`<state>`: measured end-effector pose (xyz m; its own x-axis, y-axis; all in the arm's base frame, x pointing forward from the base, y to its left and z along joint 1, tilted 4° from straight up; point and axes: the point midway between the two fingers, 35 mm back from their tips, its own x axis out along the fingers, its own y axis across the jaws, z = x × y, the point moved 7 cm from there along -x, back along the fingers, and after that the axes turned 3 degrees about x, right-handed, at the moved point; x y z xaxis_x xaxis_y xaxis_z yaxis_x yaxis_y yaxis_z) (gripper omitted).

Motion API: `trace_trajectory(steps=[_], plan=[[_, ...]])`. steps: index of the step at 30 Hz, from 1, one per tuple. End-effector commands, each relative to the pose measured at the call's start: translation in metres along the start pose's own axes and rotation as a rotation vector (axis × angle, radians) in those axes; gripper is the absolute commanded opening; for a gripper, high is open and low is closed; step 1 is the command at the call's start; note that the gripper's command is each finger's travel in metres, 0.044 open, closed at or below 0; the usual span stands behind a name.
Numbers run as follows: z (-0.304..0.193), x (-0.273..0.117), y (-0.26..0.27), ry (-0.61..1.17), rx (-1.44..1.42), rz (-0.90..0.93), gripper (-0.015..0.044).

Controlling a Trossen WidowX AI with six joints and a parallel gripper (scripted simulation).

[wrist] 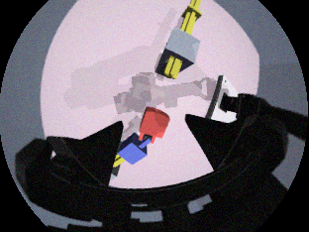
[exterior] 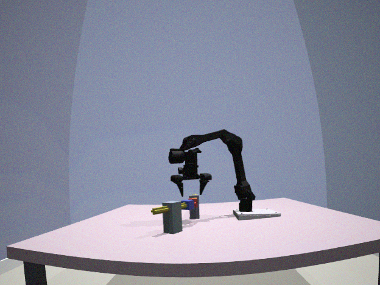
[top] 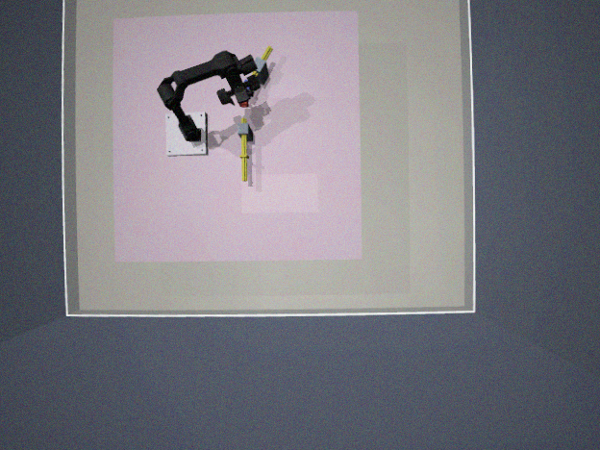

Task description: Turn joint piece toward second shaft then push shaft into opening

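This looks like a robotics lab or test room, stripped down to one workstation. A black jointed arm [top: 197,73] [exterior: 211,135] is mounted on a white base plate [top: 172,149] [exterior: 274,214] with small fasteners at its corners, set on a pale pink tabletop [top: 300,232] [exterior: 260,239] [wrist: 64,74]. Beside the base plate, well within the tabletop's edges, two grey blocks carry yellow shafts, with a red and blue joint piece at the end of one, more like a bench test fixture than household goods. Around the tabletop are plain blue-grey walls [exterior: 190,76] and a beige floor [top: 426,193] [exterior: 294,277].
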<state>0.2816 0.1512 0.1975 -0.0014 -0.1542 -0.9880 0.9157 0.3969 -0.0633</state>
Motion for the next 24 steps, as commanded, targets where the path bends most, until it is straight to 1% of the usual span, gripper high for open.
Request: trace_trajectory(steps=[1, 24], plan=[[0.003, -0.013, -0.001, 0.018, -0.125, 0.015, 0.044], [0.023, -0.085, -0.02, 0.053, -0.871, 0.149, 0.044]])
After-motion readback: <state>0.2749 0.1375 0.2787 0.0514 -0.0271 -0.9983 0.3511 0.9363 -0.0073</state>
